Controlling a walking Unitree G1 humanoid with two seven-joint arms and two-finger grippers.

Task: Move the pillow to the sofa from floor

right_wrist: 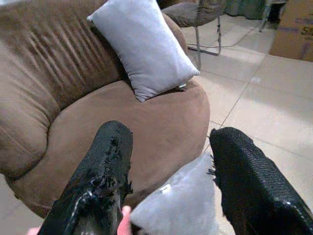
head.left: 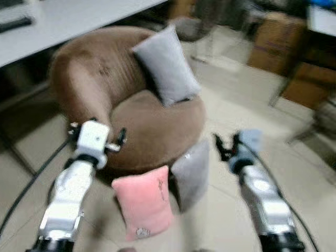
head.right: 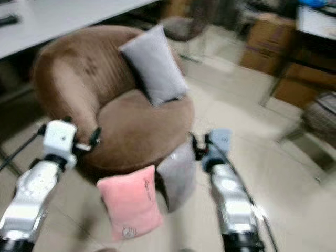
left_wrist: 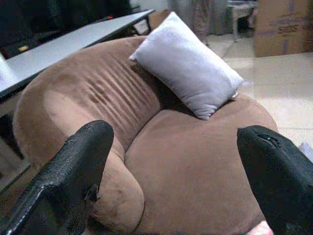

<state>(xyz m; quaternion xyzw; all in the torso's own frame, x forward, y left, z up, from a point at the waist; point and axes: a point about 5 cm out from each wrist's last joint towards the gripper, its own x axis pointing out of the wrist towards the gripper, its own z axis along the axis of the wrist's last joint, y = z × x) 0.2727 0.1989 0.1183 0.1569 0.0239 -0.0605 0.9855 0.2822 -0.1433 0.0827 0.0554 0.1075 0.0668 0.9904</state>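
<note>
From the head camera, the robot is standing before a round brown sofa chair (head.left: 131,115) with a grey pillow (head.left: 167,64) already leaning against its backrest, while a pink pillow (head.left: 142,202) and a second grey pillow (head.left: 191,176) are propped on the tiled floor (head.left: 247,115) against the seat's front edge, touching each other. The left gripper (head.left: 122,139) is hovering over the seat's near rim and the right gripper (head.left: 223,147) is hanging just beside the floor-level grey pillow; both are blurred here. In the left wrist view, the left gripper's fingers (left_wrist: 73,171) are spreading wide with only the brown seat cushion (left_wrist: 195,166) between them. In the right wrist view, the right gripper's fingers (right_wrist: 98,181) are likewise standing apart and empty, framing the top edge of the floor grey pillow (right_wrist: 181,205). The step in hand looks like reaching; doing it well probably means lowering the right gripper so its fingers straddle the pillow's upper edge before pinching deep into the fabric.
</note>
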